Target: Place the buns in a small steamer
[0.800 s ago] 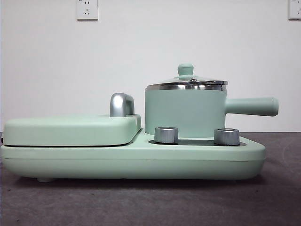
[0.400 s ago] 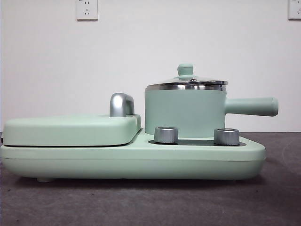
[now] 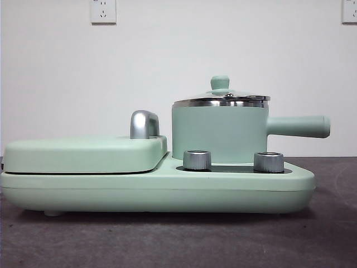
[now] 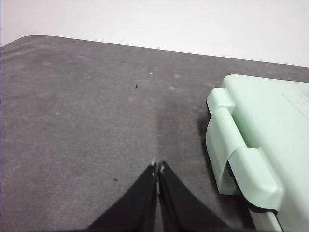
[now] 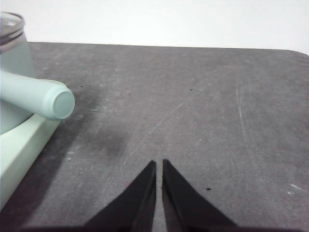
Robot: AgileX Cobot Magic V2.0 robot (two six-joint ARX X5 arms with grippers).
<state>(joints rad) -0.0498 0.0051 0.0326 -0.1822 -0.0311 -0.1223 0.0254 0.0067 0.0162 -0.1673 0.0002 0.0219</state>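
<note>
- Small mint-green cylindrical steamer pot (image 3: 217, 134) with a steel rim: stands upright on the right half of a mint-green cooker base (image 3: 156, 192), behind two chrome knobs.
- Glass lid (image 3: 221, 98) with green knob: seated closed on the rim.
- Long straight side handle (image 3: 298, 126): projects horizontally rightward.
- Buns: not visible.

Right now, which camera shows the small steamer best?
The front view: the small steamer stands whole, with lid, knob and side handle. The right wrist view catches only its wall edge, rim and handle tip; the left wrist view shows none of it.
</note>
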